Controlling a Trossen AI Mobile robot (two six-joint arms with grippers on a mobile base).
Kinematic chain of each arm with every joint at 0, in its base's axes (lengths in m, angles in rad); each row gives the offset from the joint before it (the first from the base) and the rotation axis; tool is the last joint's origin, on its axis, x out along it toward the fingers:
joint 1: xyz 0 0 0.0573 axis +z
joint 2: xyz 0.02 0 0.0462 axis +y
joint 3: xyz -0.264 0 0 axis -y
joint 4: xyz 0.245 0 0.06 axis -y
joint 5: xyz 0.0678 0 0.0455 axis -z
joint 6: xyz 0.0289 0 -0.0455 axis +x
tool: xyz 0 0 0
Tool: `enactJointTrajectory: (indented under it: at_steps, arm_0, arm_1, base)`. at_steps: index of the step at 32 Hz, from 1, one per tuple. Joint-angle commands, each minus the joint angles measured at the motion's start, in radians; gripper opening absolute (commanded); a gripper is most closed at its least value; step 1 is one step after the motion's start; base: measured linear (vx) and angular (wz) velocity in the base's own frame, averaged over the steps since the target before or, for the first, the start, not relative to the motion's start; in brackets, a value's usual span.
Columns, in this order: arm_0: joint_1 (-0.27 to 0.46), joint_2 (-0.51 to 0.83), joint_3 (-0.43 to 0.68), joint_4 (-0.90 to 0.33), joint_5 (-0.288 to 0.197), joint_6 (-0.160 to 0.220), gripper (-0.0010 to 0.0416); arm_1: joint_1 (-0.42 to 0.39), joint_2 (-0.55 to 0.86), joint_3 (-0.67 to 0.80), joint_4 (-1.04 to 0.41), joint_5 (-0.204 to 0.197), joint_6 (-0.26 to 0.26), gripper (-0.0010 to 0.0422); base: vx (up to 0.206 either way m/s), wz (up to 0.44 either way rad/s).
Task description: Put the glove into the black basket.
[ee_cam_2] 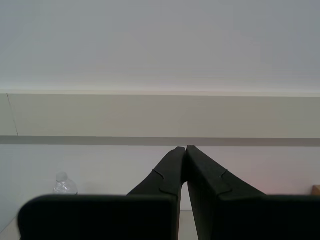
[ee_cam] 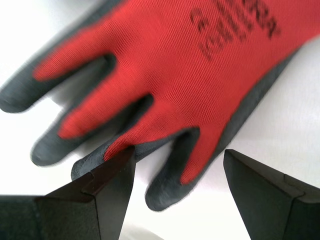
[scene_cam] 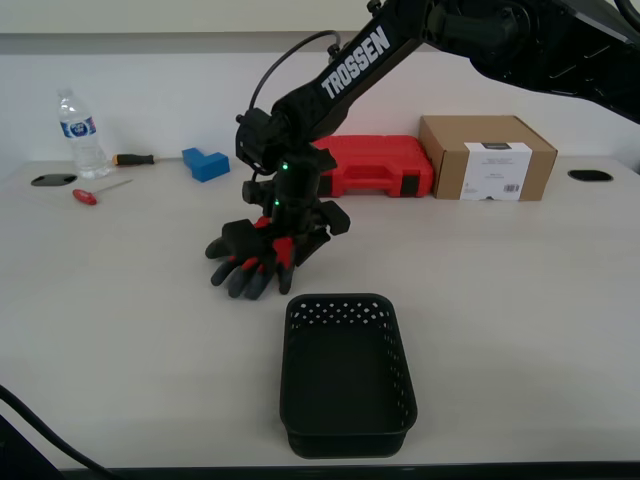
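flanking glove point(ee_cam: 165, 75), basket point(scene_cam: 346, 375) near, toolcase point(scene_cam: 380, 165) behind

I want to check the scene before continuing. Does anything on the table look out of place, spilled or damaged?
Nothing stands out. The glove lies flat on the table under my first claw, the black basket stands upright and empty, and the water bottle is upright.
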Motion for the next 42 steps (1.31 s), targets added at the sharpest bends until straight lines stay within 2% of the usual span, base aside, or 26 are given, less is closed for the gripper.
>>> enactJointTrajectory:
  at_steps: [1,4,9,15,21,22,27,30,32,33,35,42]
  arm_0:
    - [0.002,0.002,0.002,0.019,0.009,0.011,0.0242]
    - [0.002,0.002,0.0,0.026,0.009,0.014,0.022]
    - [0.002,0.002,-0.006,0.028,0.008,0.013,0.0137]
    - [0.002,0.002,-0.039,0.025,0.008,0.011,0.0112]
    - [0.0,0.002,-0.075,0.026,0.003,-0.057,-0.0007]
    - [0.0,0.0,-0.072,0.034,0.003,-0.073,0.0]
    - [0.0,-0.005,-0.047,0.035,-0.017,-0.081,-0.0001]
    - [-0.007,-0.026,-0.032,0.022,-0.09,-0.081,-0.0001]
    - [-0.011,-0.042,-0.031,0.013,-0.098,-0.085,-0.0001]
    - [-0.013,-0.077,-0.034,0.01,-0.108,-0.107,-0.0001]
    - [-0.013,-0.117,-0.036,0.009,-0.105,-0.13,-0.0001]
    - [-0.019,-0.296,-0.072,0.02,-0.092,-0.139,-0.0001]
  arm_1:
    - [0.0,0.0,0.0,0.006,-0.002,0.0,0.0]
    - [0.0,0.0,0.0,0.006,-0.002,0.0,0.0]
    - [0.0,0.0,0.0,0.006,-0.002,0.0,0.0]
    - [0.0,0.0,0.0,0.006,-0.002,0.0,0.0]
    - [0.0,0.0,0.0,0.006,-0.002,0.0,0.0]
    - [0.0,0.0,0.0,0.006,-0.002,0.0,0.0]
    - [0.0,0.0,0.0,0.006,-0.003,0.0,0.0]
    - [0.0,0.0,0.0,0.006,-0.003,0.0,0.0]
    - [0.0,0.0,0.0,0.006,-0.003,0.0,0.0]
    - [0.0,0.0,0.0,0.006,-0.002,0.0,0.0]
    - [0.0,0.0,0.001,0.007,-0.003,0.0,0.0]
    - [0.0,0.0,0.0,0.007,-0.002,0.0,0.0]
  base:
    - [0.0,0.0]
    - [0.0,0.0]
    - [0.0,0.0]
    - [0.0,0.0]
    - [0.0,0.0]
    - [0.0,0.0]
    - [0.0,0.0]
    - [0.0,0.0]
    - [0.0,0.0]
    - [0.0,0.0]
    - [0.0,0.0]
    - [0.0,0.0]
